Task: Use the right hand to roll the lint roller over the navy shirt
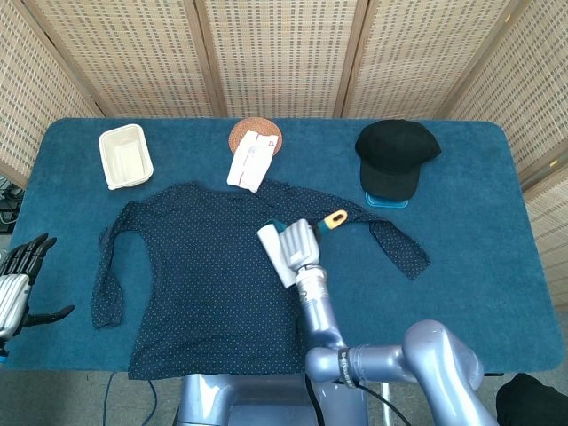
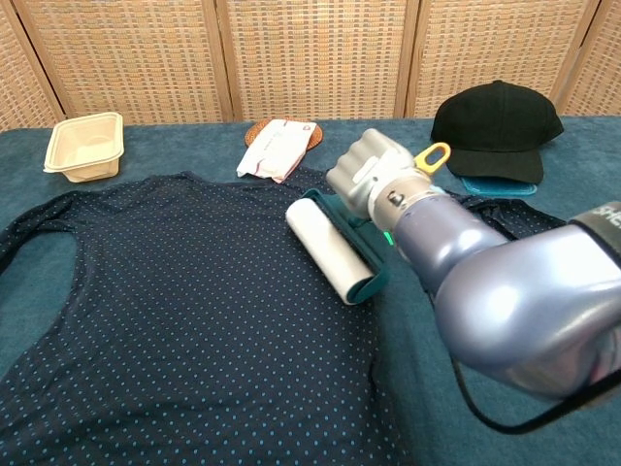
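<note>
- The lint roller with a white sticky drum, teal frame and yellow loop at the handle end (image 2: 333,249) (image 1: 276,253) sits in my right hand (image 2: 375,175) (image 1: 297,245); my fingers are wrapped tight around its handle, and the yellow loop pokes out past the far side of my fist.
- The white drum lies against the navy long-sleeved shirt with small light dots (image 2: 184,301) (image 1: 200,275), on the shirt's right half below the collar, slanting from upper left to lower right in the chest view.
- The shirt is spread flat on the blue cloth-covered table (image 1: 479,266) (image 2: 29,282), sleeves out to both sides.
- My left hand (image 1: 19,282) hangs off the table's left edge, holding nothing, fingers apart and slightly bent.
- Beyond the collar a white paper packet (image 1: 249,161) (image 2: 276,149) lies partly over a round woven brown coaster (image 1: 256,135).
- A cream rectangular tray (image 1: 124,156) (image 2: 87,144) stands at the far left of the table.
- A black cap (image 1: 396,153) (image 2: 496,119) rests at the far right, on top of a flat blue thing (image 1: 388,201) (image 2: 497,185).
</note>
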`<state>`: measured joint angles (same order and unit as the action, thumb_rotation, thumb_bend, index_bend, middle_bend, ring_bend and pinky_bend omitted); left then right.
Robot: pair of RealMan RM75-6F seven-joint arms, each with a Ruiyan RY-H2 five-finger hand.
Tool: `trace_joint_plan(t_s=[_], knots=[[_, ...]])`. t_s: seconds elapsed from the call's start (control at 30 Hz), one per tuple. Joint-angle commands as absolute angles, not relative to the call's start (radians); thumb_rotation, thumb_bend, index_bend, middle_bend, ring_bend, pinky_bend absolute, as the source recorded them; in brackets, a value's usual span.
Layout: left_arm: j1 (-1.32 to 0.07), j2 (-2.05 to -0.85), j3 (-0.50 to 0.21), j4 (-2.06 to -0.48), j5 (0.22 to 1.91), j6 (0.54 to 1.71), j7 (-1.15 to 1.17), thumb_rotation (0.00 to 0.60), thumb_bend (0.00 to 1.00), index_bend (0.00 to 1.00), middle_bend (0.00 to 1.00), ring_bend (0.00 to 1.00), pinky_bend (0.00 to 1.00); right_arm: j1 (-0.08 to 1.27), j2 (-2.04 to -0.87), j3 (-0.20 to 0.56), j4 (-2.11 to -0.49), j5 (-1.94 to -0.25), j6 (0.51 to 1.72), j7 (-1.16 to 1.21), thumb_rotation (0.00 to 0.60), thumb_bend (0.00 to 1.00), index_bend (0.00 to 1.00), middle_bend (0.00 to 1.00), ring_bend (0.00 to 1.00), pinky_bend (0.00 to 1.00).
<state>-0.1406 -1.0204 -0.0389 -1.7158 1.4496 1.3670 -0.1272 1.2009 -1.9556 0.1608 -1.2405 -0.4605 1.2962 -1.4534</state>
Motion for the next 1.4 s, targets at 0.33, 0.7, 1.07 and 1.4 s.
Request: trace_joint_plan(t_s=[0.33,0.7,1.07,1.4], knots=[[-0.145,-1.027,-0.037,-1.723,1.448,1.362,-0.106,0.6,0.0,0.0,0.0,0.0,0.0,1.154,-1.908,0.157,-1.26,-0.498,1.27,-1.477,0.6,0.85,0.73,1.0,1.0,1.0],[-0.144,-1.025,-0.039,-1.719,1.441,1.362,-0.116,0.6,0.0,0.0,0.0,0.0,0.0,1.212,-2.041,0.163,-1.274,-0.554,1.277,-1.567,0.6,0.85,0.73,1.0,1.0,1.0],[-0.146,-1.026,-0.038,-1.715,1.442,1.358,-0.12,0.6,0.0,0.0,0.0,0.0,0.0,1.22,-2.127,0.139,-1.309,-0.637,1.294,-1.613,0.6,0.85,0.73,1.0,1.0,1.0],[-0.147,-1.028,-0.037,-1.718,1.44,1.356,-0.109,0.6,0.0,0.0,0.0,0.0,0.0,1.197,-2.127,0.13,-1.311,-0.674,1.301,-1.647,0.6,0.85,0.73,1.0,1.0,1.0]])
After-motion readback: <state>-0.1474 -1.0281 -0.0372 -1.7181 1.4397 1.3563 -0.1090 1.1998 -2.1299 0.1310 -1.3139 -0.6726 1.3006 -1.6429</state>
